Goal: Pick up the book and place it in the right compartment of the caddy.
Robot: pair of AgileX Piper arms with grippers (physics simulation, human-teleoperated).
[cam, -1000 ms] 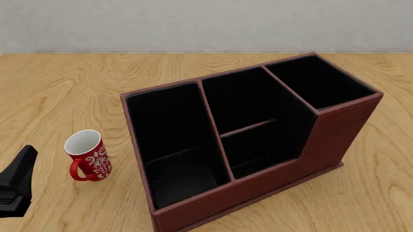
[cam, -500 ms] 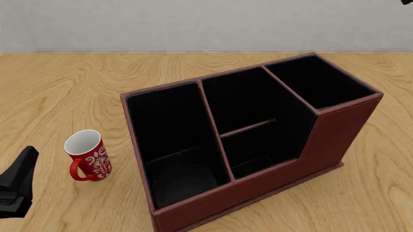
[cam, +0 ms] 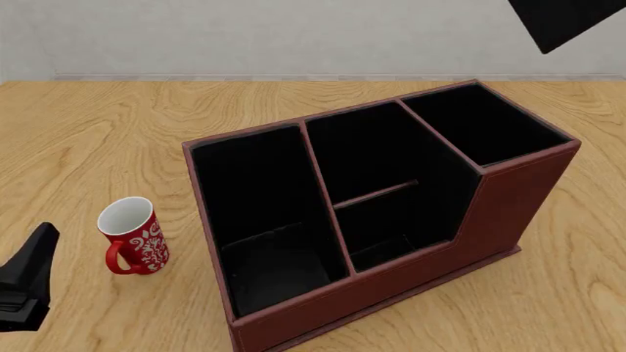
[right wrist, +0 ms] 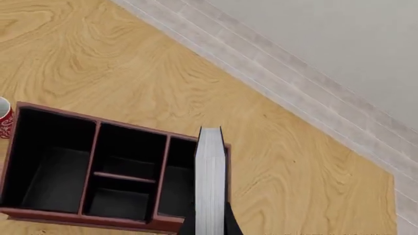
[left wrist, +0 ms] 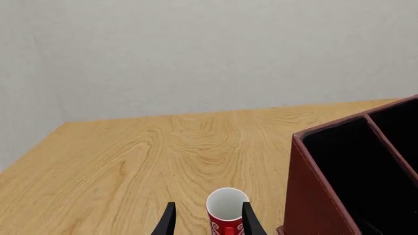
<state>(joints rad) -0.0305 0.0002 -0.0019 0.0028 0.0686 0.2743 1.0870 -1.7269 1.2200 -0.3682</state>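
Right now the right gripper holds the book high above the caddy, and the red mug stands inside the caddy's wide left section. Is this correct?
Not quite. The red mug stands on the table, left of the caddy, as the front view shows. The book is held above, in the right gripper.

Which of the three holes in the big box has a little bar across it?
The middle section of the caddy. A thin crossbar splits it front and back; the wide left section and the narrow right compartment have none.

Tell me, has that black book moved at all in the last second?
Yes. The book has come into the front view's top right corner, beyond the caddy, where only wall showed a second ago. The caddy itself has stayed put.
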